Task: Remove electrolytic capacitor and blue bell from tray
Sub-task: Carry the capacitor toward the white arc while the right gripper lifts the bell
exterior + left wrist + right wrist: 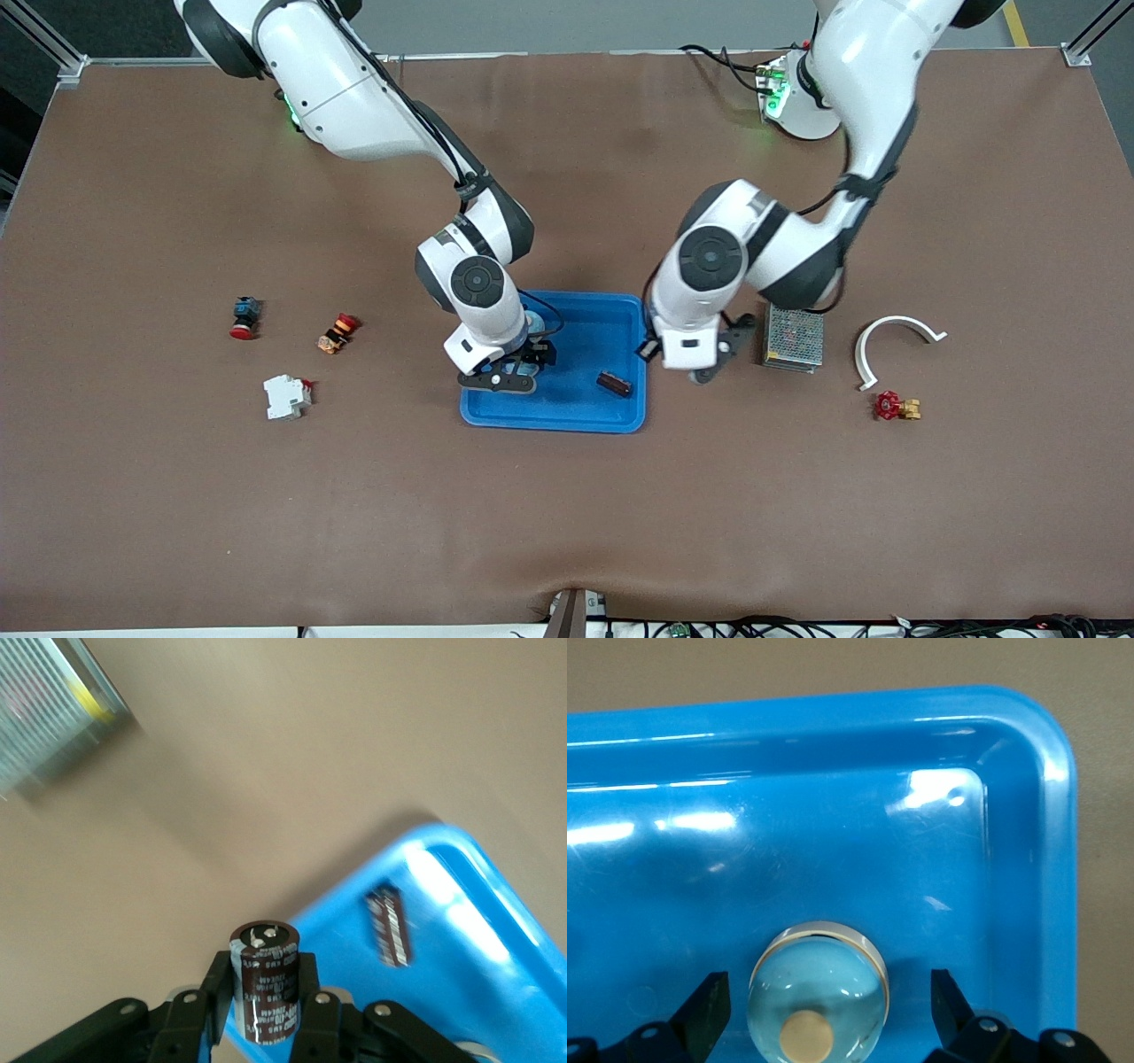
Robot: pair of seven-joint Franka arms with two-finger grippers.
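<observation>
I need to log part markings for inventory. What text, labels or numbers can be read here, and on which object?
Capacitor in the left gripper: pale printing on its dark sleeve, too blurred to read.
Second capacitor in the blue tray: printing also unreadable.
Nothing else shows legible text.

On the counter (567,514), the tray (580,416) is the landmark. A bell (818,997) sits in it at the right arm's end, with a capacitor (613,384) lying in it toward the left arm's end. Beside the tray, toward the left arm's end, lie a metal box (794,338), a curved clip (889,340) and a valve (896,407). Toward the right arm's end lie a breaker (286,396) and two push buttons (337,332).
</observation>
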